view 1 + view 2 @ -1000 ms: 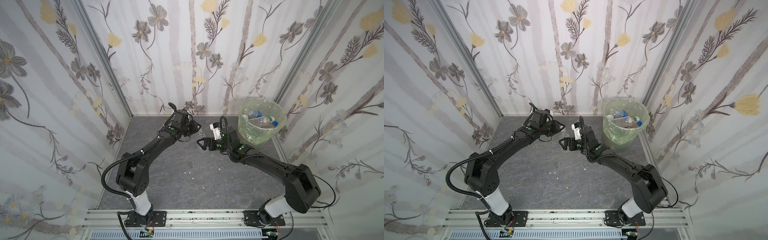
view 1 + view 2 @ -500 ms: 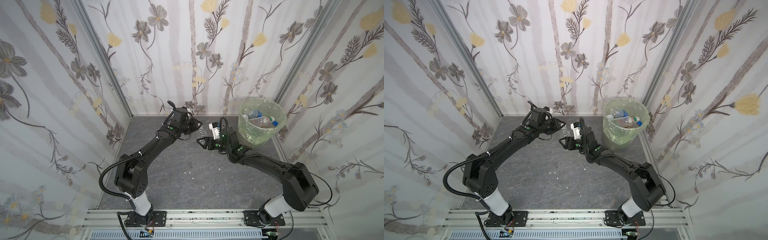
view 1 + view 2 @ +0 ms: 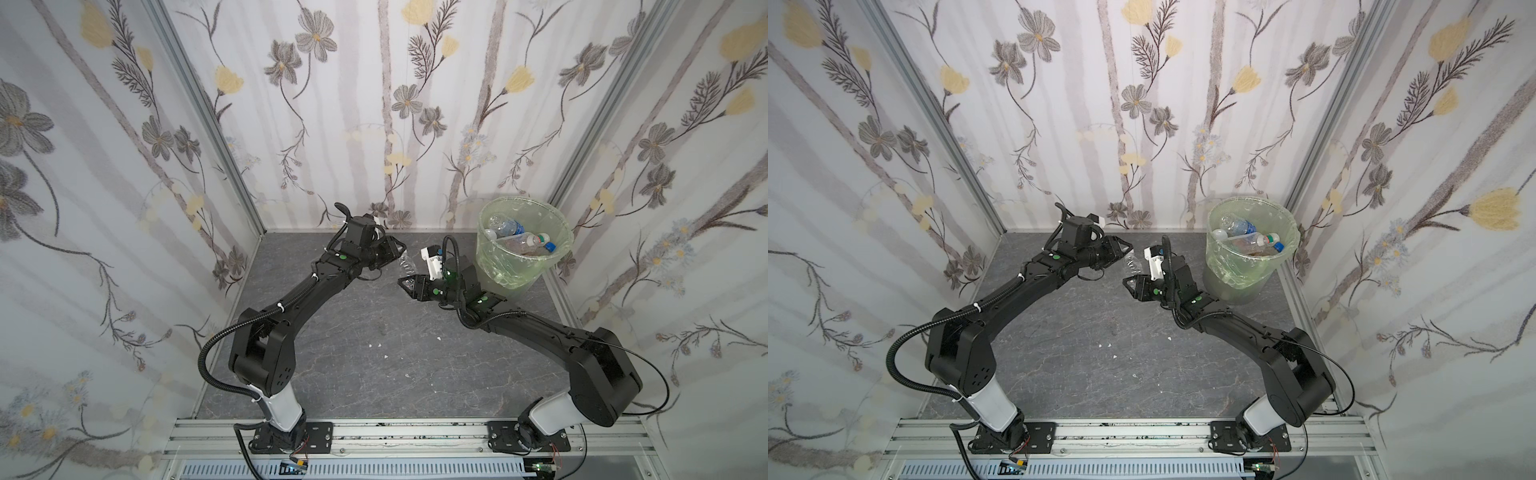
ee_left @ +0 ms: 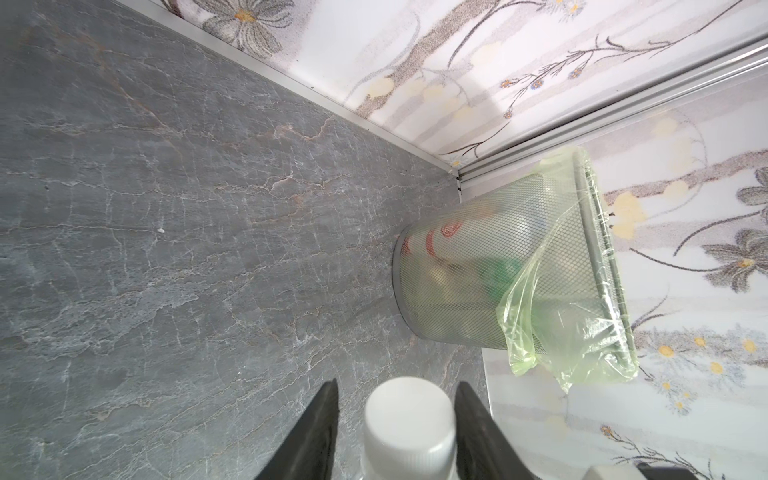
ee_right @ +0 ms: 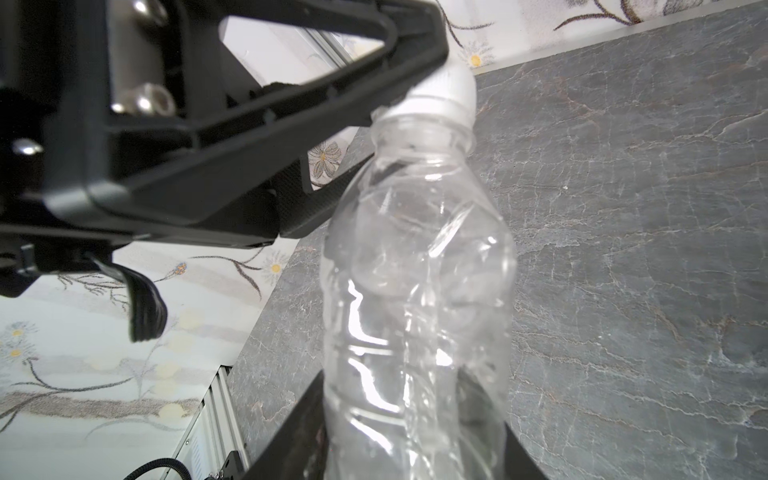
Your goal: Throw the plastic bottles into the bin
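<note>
A clear plastic bottle (image 3: 406, 266) (image 3: 1132, 266) with a white cap (image 4: 409, 419) hangs above the floor between both arms. My right gripper (image 3: 405, 284) (image 5: 395, 415) is shut on the bottle (image 5: 415, 270), its jaws pressed against both sides of the lower body. My left gripper (image 3: 398, 249) (image 4: 397, 386) is open around the cap, with a gap on each side. The bin (image 3: 511, 270) (image 3: 1237, 270) (image 4: 457, 282), lined with a pale green bag, stands in the far right corner just behind my right wrist. It holds several bottles (image 3: 519, 241).
Floral walls close the grey stone floor (image 3: 374, 353) on three sides. The bin stands against the corner post (image 4: 582, 133). A few small white scraps (image 3: 378, 345) lie mid-floor. Both arm bases sit on the front rail (image 3: 407, 432).
My right gripper has closed on the bottle's body. My left gripper, shut on the cap before, has opened. Both arms have barely shifted.
</note>
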`<state>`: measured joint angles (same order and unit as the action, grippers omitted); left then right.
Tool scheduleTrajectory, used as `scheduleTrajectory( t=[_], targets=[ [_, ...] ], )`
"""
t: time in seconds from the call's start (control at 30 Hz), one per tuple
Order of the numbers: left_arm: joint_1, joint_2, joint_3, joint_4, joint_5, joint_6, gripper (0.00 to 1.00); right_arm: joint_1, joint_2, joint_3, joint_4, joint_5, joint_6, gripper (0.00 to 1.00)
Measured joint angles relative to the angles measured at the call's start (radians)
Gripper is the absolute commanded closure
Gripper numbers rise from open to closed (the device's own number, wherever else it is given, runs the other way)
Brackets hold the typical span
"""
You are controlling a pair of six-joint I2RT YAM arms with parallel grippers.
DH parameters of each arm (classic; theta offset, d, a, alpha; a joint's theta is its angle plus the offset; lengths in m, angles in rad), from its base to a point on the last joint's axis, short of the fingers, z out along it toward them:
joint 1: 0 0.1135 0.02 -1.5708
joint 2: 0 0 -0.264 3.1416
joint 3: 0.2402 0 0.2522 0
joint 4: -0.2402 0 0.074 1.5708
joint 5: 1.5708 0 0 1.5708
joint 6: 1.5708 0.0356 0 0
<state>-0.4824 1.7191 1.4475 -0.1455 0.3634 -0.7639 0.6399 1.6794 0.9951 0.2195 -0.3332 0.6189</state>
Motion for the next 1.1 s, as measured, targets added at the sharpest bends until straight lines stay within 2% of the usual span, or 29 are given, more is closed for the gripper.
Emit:
scheduleTrajectory(
  t=[0.17, 0.27, 0.3, 0.6, 0.8, 1.1],
  targets=[
    [0.01, 0.0, -0.021, 0.0, 0.0, 0.0, 0.21, 0.0, 0.018, 0.016, -0.037, 0.029, -0.003, 0.57],
    [0.029, -0.006, -0.032, 0.0, 0.0, 0.0, 0.02, 0.0, 0.021, 0.015, -0.053, 0.042, -0.003, 0.58],
    [0.037, -0.012, -0.037, 0.0, 0.0, -0.002, 0.0, 0.0, 0.021, 0.013, -0.055, 0.052, -0.003, 0.59],
    [0.069, -0.07, -0.064, 0.0, -0.004, -0.005, 0.0, -0.027, -0.006, 0.018, -0.149, 0.084, -0.026, 0.58],
    [0.062, -0.133, -0.064, 0.01, -0.005, 0.029, 0.0, -0.091, -0.057, 0.121, -0.274, 0.124, -0.077, 0.58],
    [-0.07, -0.139, 0.035, 0.097, 0.006, 0.103, 0.0, -0.234, -0.183, 0.42, -0.528, 0.282, -0.204, 0.58]
  ],
)
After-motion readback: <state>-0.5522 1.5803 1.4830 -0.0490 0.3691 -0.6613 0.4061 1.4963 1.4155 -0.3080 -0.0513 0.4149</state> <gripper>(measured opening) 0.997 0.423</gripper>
